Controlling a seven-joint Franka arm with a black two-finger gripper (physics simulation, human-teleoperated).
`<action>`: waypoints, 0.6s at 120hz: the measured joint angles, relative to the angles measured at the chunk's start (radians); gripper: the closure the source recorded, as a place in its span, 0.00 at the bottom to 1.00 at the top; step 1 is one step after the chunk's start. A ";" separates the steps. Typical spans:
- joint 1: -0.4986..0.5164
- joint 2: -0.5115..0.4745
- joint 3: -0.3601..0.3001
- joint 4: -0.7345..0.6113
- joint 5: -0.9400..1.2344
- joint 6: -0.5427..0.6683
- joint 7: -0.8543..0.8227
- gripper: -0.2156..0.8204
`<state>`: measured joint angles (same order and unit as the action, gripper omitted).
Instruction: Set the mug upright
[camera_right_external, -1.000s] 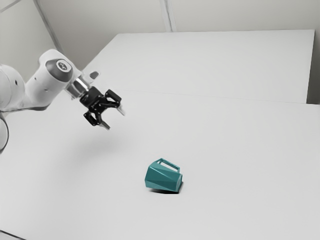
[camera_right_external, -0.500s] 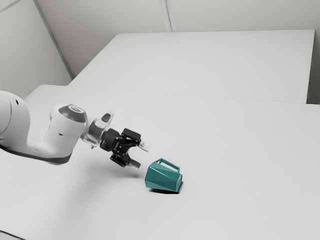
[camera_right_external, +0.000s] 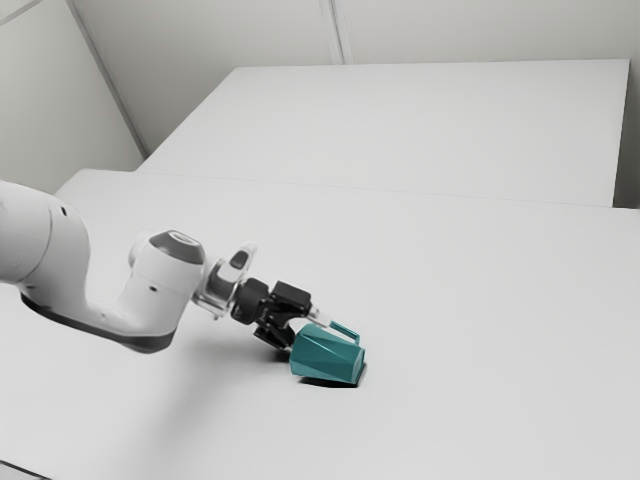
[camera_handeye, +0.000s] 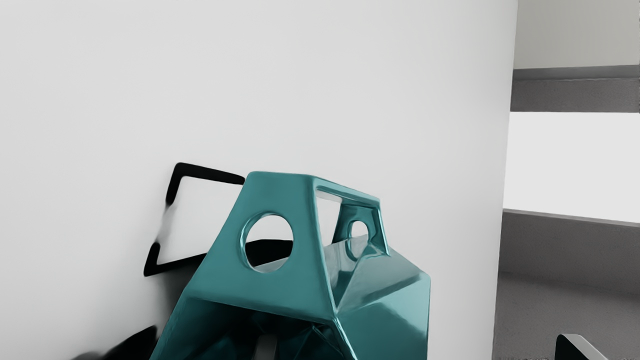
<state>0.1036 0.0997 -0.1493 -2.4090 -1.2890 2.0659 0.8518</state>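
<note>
Mug (camera_right_external: 328, 357) on its side, claw (camera_right_external: 306, 335) wide, one finger (camera_handeye: 266, 348) apparently inside.

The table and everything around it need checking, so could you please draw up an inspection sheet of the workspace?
Surface: white table, with shadows under the mug and arm.
Job's things: teal mug, on its side, mouth facing the gripper, handle on its upper side; not upright.
Clutter: nothing seen.
Gripper: open at the mug, one fingertip showing against the mouth, the other outside the mug.
Cables: thin dark line at the exterior view's lower left corner; cable or edge, cannot tell.
Surroundings: pale walls, another white surface behind the table.
</note>
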 joint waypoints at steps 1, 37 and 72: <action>0.000 0.001 -0.002 0.000 -0.002 0.001 0.003 0.21; 0.000 0.009 -0.013 -0.013 -0.029 0.013 0.073 0.44; 0.000 0.007 -0.013 -0.021 -0.044 0.016 0.113 0.76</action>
<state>0.1036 0.1067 -0.1626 -2.4296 -1.3328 2.0814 0.9647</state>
